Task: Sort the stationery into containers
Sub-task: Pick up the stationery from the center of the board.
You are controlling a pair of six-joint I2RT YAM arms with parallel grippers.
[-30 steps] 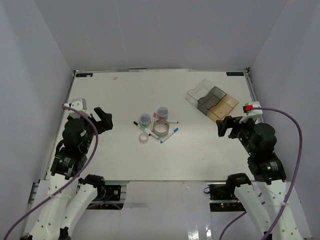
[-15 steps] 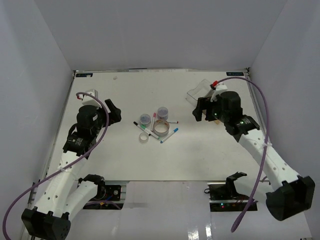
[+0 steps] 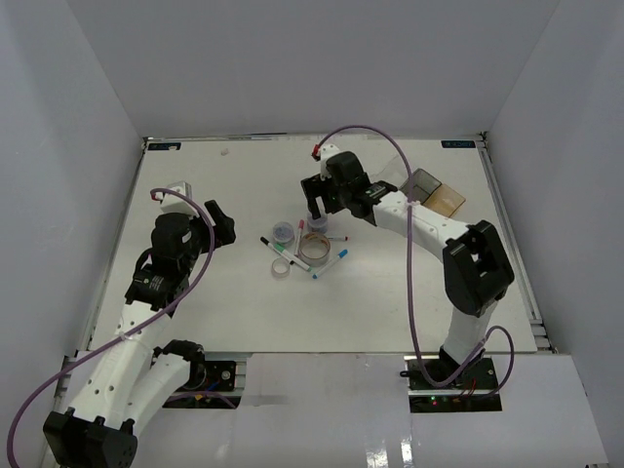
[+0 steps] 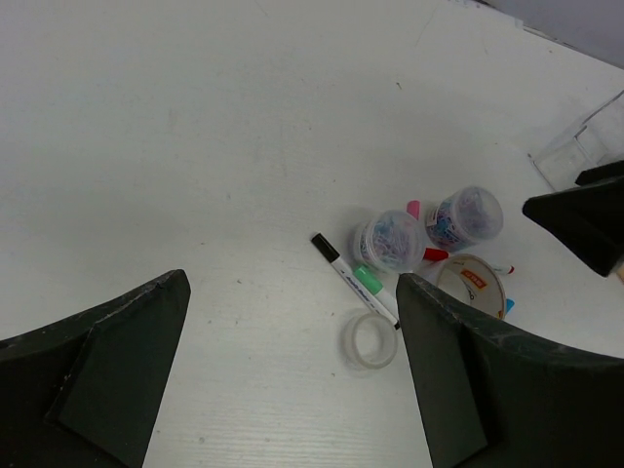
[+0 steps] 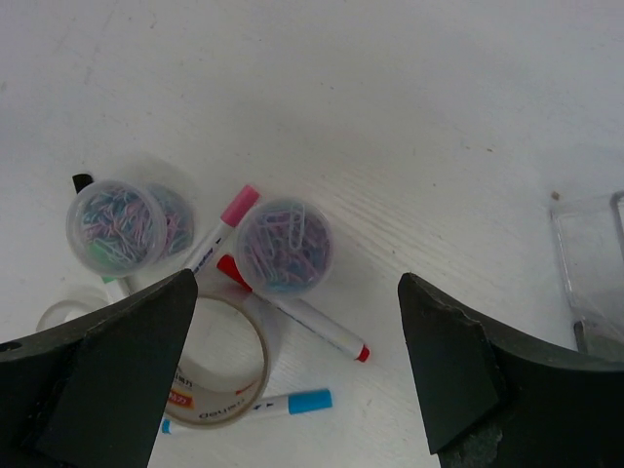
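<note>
Matte white desk (image 3: 390, 302), faintly grained up close. Near its middle, a tight cluster of stationery.

2 small round containers of clear plastic, both packed with pastel paper clips: left tub (image 5: 112, 226) and right tub (image 5: 285, 246), near each other but apart. Slanting between them, a thin white pink-capped marker (image 5: 222, 226). Just beside the right tub's near edge, the cap of a red-capped marker (image 5: 292, 310), barrel running away to the right.

Large tape roll (image 5: 219, 356): glossy ring on a tan printed core, lying flat just beside the red-capped marker. At its near rim, a blue-capped marker (image 5: 263, 405).

Small tape roll (image 4: 370, 341): clear, thin-walled ring, flat on the desk. Just beyond it, a black-capped marker (image 4: 327, 249) and a green-capped marker (image 4: 369, 280) close by the left tub.

Far right, well apart from the cluster, 3 joined translucent rectangular bins, partly hidden by the right arm: amber bin (image 3: 447, 202), smoky grey bin (image 3: 422, 181), clear bin (image 4: 585, 146).

Right gripper (image 3: 314, 203): hanging above the right tub, dark wedge-shaped fingers (image 5: 107, 370) spread wide, holding nothing.

Left gripper (image 3: 220, 226): hanging over bare desk left of the cluster, spread wide too, nothing between.
</note>
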